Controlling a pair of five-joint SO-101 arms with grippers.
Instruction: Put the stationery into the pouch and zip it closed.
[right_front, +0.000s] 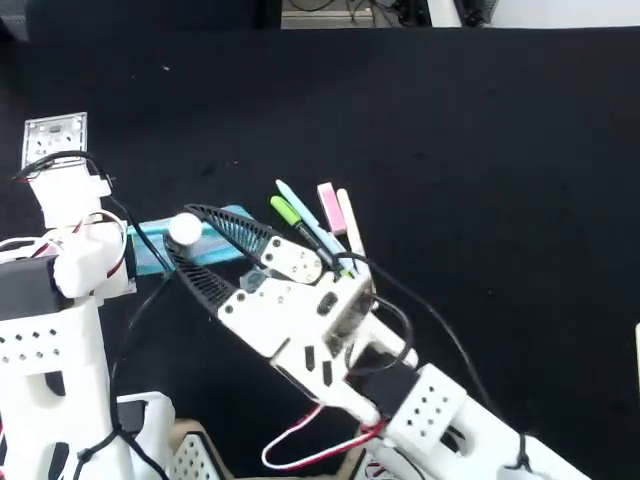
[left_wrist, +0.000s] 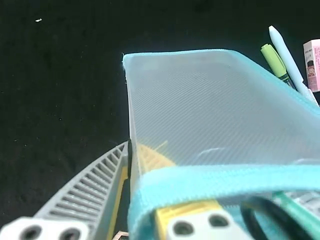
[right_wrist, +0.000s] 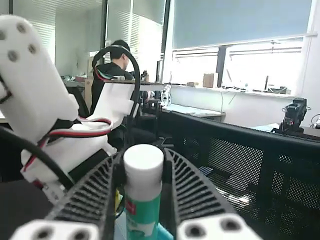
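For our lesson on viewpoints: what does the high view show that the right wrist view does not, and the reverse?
Only the high view: a green marker, a pale blue pen, a pink rectangular box and a cream pen, side by side. Only the right wrist view: windows and a black mesh screen. Both: the white-capped green glue stick held in the black jaws of the right gripper.

A table (right_front: 480, 150) draped in black cloth carries the loose things. A light blue mesh pouch (left_wrist: 210, 110) is held above it by the left gripper. Just beside the pouch's end, close together, lie a green highlighter (left_wrist: 273, 58), a pale blue pen (left_wrist: 286, 57), a pink boxed eraser (right_front: 328, 204) and a cream-coloured stick (right_front: 349, 218).
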